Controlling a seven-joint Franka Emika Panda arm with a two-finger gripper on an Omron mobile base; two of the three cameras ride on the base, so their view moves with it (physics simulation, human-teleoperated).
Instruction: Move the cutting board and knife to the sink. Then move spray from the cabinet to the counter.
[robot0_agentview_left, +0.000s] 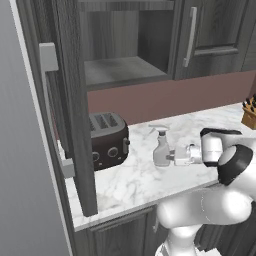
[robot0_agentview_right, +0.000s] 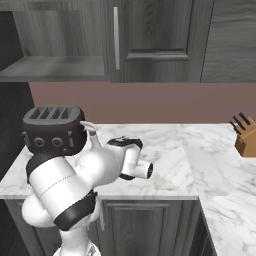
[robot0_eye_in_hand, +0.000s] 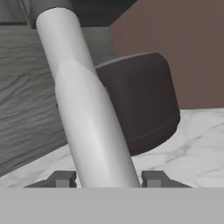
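While the spray (robot0_agentview_left: 161, 148) stands on the white marble bench (robot0_agentview_left: 140, 182), the pincer (robot0_agentview_left: 171, 156) holds it low on its body from the side, the toaster (robot0_agentview_left: 107, 140) just beyond it and the open cabinet (robot0_agentview_left: 125, 70) up above. From the right base view, the arm hides the grip; the spray's nozzle (robot0_agentview_right: 90, 127) peeks out beside the toaster (robot0_agentview_right: 54, 129). Seen from the hand, the pale bottle (robot0_eye_in_hand: 92, 127) fills the gap between both fingertips (robot0_eye_in_hand: 64, 179), leaning in this tilted view. Judged from this, the bottle looks set down: part the fingers evenly, then draw straight back so it stays upright.
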